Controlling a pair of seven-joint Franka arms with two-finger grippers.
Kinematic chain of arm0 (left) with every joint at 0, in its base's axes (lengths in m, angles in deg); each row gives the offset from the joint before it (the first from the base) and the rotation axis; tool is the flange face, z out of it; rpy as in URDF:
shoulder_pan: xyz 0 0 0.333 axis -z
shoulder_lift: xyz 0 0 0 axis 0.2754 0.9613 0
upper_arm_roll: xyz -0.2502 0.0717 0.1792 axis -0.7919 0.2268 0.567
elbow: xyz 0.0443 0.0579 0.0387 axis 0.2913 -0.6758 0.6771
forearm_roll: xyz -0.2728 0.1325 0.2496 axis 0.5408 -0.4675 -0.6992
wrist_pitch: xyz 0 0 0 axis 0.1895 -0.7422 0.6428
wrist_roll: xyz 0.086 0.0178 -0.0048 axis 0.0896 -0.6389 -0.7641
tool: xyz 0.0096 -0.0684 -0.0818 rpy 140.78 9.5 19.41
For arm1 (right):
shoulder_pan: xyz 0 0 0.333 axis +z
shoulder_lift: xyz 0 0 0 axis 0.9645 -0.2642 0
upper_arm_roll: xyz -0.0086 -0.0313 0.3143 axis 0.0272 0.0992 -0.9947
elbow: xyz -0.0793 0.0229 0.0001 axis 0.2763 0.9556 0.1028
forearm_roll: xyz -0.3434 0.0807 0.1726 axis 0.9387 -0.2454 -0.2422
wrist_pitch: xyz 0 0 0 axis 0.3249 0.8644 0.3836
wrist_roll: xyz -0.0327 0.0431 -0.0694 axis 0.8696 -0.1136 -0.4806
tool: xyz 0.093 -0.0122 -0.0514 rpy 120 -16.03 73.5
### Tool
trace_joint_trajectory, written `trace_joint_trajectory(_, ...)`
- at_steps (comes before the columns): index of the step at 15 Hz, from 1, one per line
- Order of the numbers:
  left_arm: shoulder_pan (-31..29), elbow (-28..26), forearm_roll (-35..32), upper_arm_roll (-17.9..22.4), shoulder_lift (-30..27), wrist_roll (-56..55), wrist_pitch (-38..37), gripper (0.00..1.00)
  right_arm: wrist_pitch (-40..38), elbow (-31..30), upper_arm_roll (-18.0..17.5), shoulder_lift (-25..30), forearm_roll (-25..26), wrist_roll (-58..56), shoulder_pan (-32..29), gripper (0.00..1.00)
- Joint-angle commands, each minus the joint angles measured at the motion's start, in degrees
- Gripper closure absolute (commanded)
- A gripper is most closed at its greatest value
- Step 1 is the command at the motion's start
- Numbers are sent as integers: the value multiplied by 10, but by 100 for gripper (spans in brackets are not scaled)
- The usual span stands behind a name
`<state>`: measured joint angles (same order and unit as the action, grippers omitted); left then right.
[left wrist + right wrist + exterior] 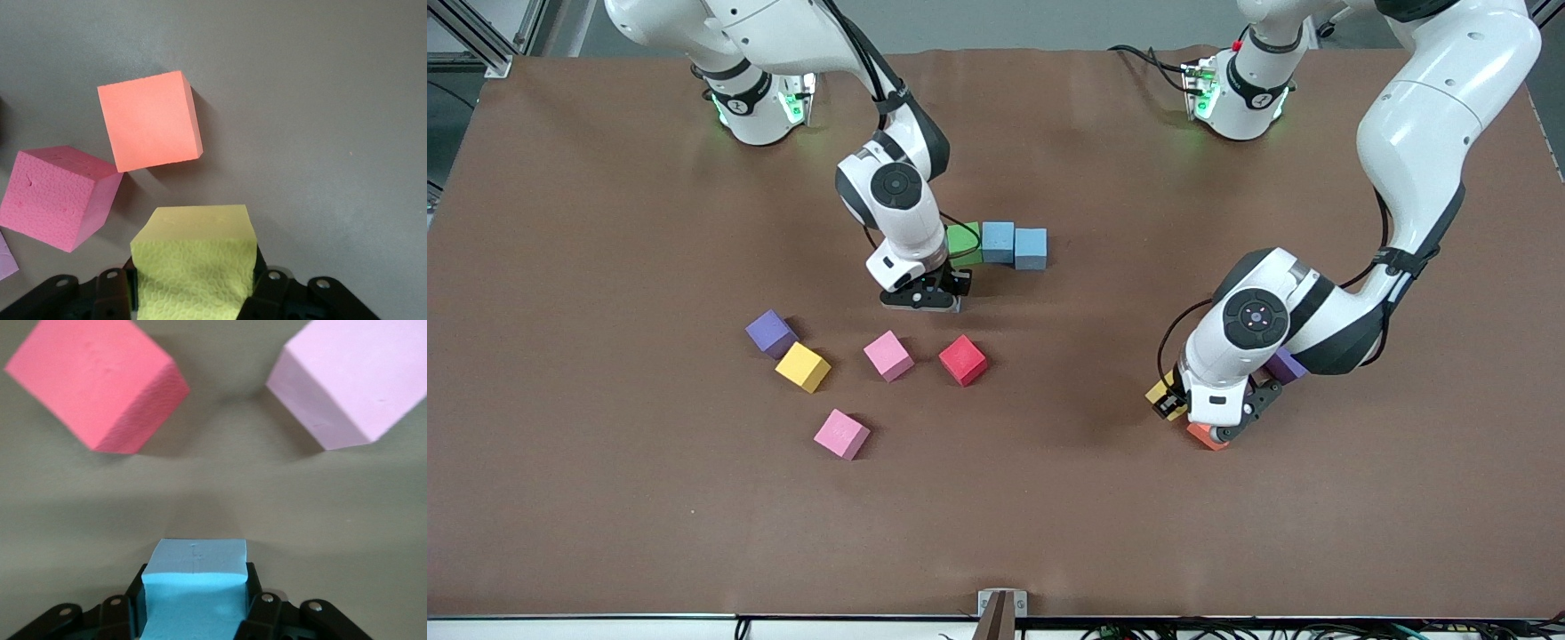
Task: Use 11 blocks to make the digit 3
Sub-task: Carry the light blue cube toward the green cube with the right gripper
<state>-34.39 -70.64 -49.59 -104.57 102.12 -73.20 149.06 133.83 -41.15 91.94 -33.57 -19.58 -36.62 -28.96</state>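
Note:
My right gripper (921,300) is shut on a light blue block (193,587), low over the table beside a row of green (963,243), light blue (998,242) and blue (1031,248) blocks. In the right wrist view a red block (100,380) and a pink block (353,380) lie ahead of it. My left gripper (1168,400) is shut on a yellow block (193,267), toward the left arm's end of the table. An orange block (150,120) and a pink block (57,197) lie close by it. A purple block (1285,365) peeks out beside the left hand.
Loose blocks lie toward the right arm's end: purple (770,333), yellow (802,367), pink (888,356), red (962,360) and, nearest the front camera, another pink (841,434). The brown table mat (1049,516) is bare along the front edge.

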Motion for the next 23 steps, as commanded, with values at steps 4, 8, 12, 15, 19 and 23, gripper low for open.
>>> trace_joint_trajectory(4,6,9,9,2,1,0,-12,60,16,24,-1,-46,-6,0,34,98)
trace_joint_trajectory(8,6,9,8,2,2,0,-12,60,14,24,-1,-47,-6,0,45,98)
trace_joint_trajectory(12,14,9,9,6,3,0,-11,60,-7,24,-1,-47,-6,-1,55,98)
trace_joint_trajectory(15,18,9,9,9,2,0,-12,60,-22,24,-1,-47,-5,-2,59,98)
trace_joint_trajectory(19,18,9,8,9,2,0,-12,60,-33,24,-1,-46,-6,-9,60,98)
trace_joint_trajectory(23,17,9,9,9,-1,0,-12,60,-33,24,-1,-47,-6,-9,60,98)
